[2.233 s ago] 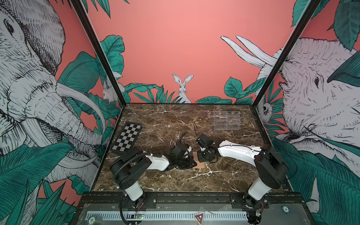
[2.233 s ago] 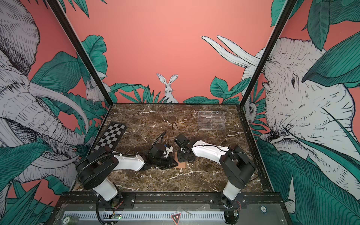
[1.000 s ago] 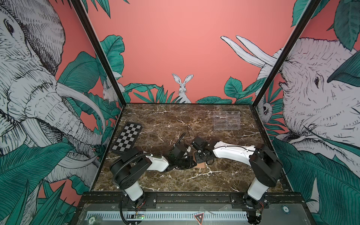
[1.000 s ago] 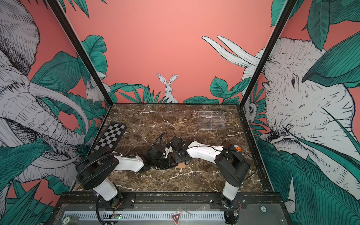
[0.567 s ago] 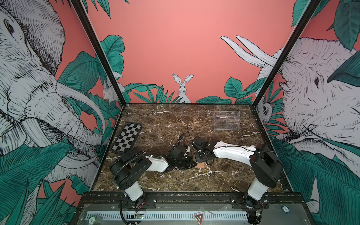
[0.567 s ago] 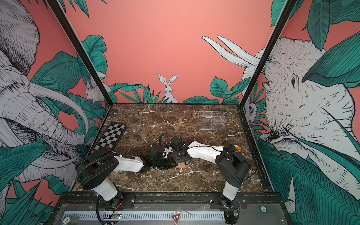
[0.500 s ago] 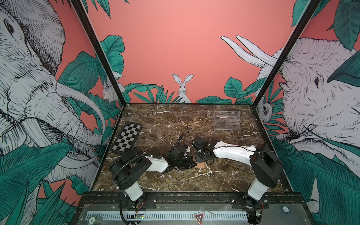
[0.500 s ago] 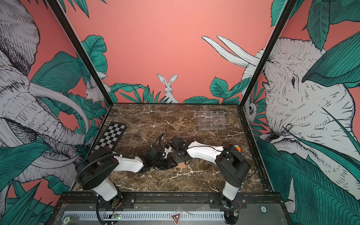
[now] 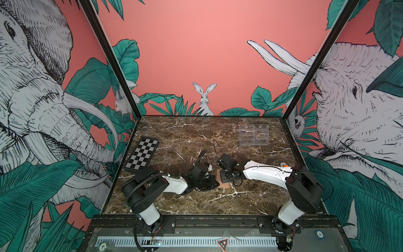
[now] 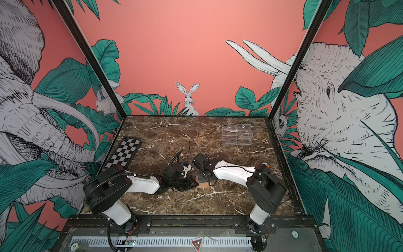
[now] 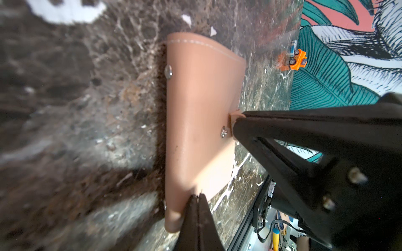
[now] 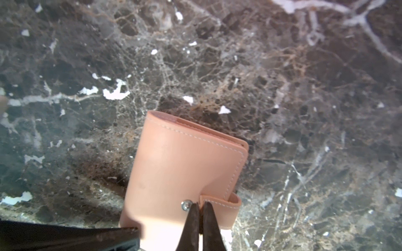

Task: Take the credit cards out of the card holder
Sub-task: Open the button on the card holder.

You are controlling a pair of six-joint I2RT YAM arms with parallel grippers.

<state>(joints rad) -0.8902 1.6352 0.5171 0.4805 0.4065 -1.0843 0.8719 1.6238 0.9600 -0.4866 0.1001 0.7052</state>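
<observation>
Marble tabletop (image 9: pixel 196 135) and we're barely started: card holder (image 12: pixel 185 169) lies closed between the arms, right gripper (image 12: pixel 201 209) pinched shut on its snap tab (image 12: pixel 226 201), left gripper (image 11: pixel 197 201) shut at its edge, maybe pinning it, no credit cards out yet.

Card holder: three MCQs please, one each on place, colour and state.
1. Where on the table is the card holder?
A. far right corner
B. between the left tool and the right tool
C. left edge

2. Its colour?
A. black
B. green
C. tan

3. Its state?
A. folded
B. spread open flat
C. standing on edge

Key:
1 B: both top views show it where the two arms' tips meet.
2 C: both wrist views show a tan cover.
3 A: the right wrist view shows its covers stacked, lying flat.
</observation>
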